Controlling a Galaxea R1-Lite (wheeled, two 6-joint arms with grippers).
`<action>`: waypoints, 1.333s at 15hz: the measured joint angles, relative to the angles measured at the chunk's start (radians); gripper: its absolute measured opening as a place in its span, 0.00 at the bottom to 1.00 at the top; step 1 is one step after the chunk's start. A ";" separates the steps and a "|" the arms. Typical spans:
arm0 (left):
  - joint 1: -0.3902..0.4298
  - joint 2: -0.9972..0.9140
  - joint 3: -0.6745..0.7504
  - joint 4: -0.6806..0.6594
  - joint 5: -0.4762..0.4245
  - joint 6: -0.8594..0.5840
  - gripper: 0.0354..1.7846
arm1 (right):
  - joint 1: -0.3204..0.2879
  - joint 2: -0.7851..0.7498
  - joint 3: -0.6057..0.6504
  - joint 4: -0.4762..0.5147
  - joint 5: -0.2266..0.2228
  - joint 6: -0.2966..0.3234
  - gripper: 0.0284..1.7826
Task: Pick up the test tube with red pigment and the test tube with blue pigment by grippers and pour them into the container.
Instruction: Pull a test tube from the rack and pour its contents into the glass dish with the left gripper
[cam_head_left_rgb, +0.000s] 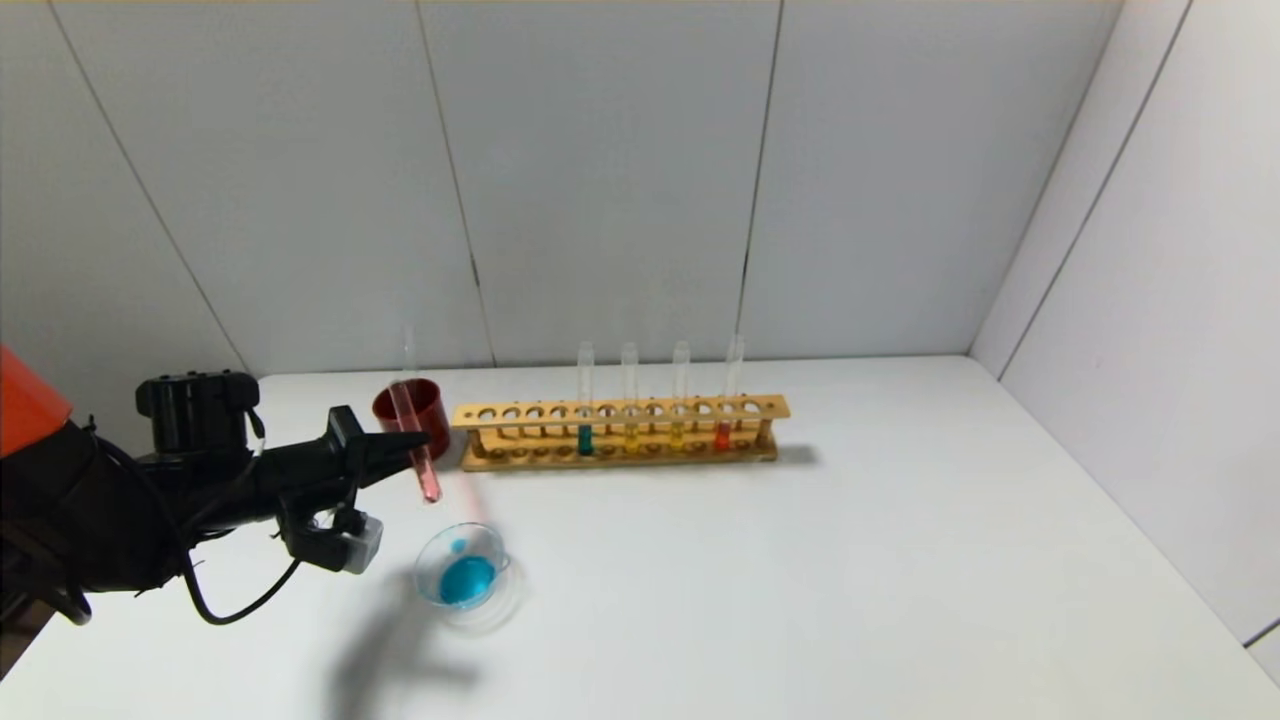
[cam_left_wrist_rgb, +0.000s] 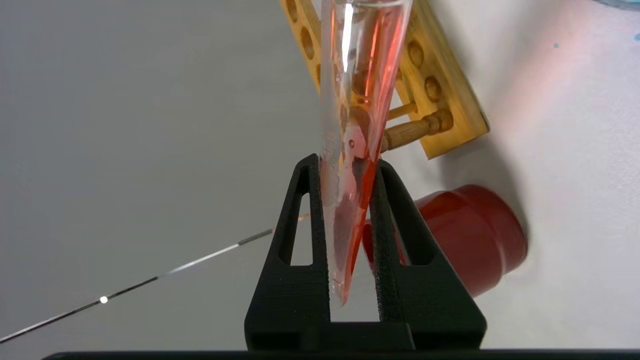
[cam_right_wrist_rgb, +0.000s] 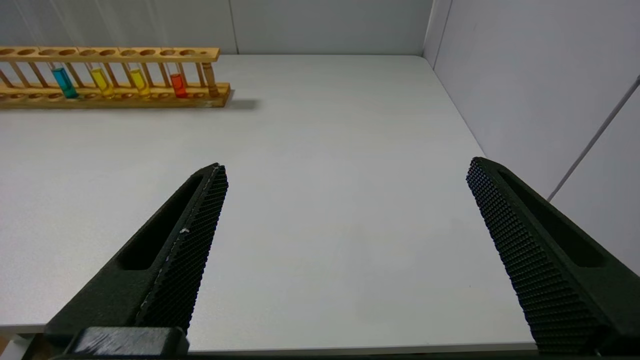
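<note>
The test tube with red pigment (cam_head_left_rgb: 417, 440) is hanging left of centre in the head view, just above the container (cam_head_left_rgb: 467, 572) and in front of the dark red cup (cam_head_left_rgb: 410, 408). The left gripper (cam_head_left_rgb: 405, 445) is pinching it about midway along its length, fingers pressed against the glass on both sides, as the left wrist view is showing clearly. The tube is tipped far over, its mouth towards the dish, with the red liquid spread along its lower side and a pink film running up the wall.

The container is lying on the white table (cam_head_left_rgb: 800, 580) at lower left of centre, and it is already holding a pool of bright blue liquid, so the blue half of the job looks done. I cannot tell where the emptied blue tube is. The red pour appears to be what is remaining: the tube is already tipped towards the dish.

The wooden rack (cam_head_left_rgb: 620, 432) is sitting mid-frame near the back wall, carrying a teal tube, two yellow ones and another red-orange one.

The right gripper (cam_right_wrist_rgb: 345, 210) is parked off to the right, out of the head view, with its fingers spread wide over bare table.
</note>
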 joint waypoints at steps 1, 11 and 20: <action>0.000 0.001 -0.001 0.000 -0.001 0.005 0.15 | 0.000 0.000 0.000 0.000 0.000 0.000 0.98; -0.002 0.000 0.001 0.001 -0.021 0.044 0.15 | 0.000 0.000 0.000 0.000 0.000 0.000 0.98; -0.002 -0.020 0.014 -0.001 -0.046 0.116 0.15 | 0.000 0.000 0.000 0.000 0.000 0.000 0.98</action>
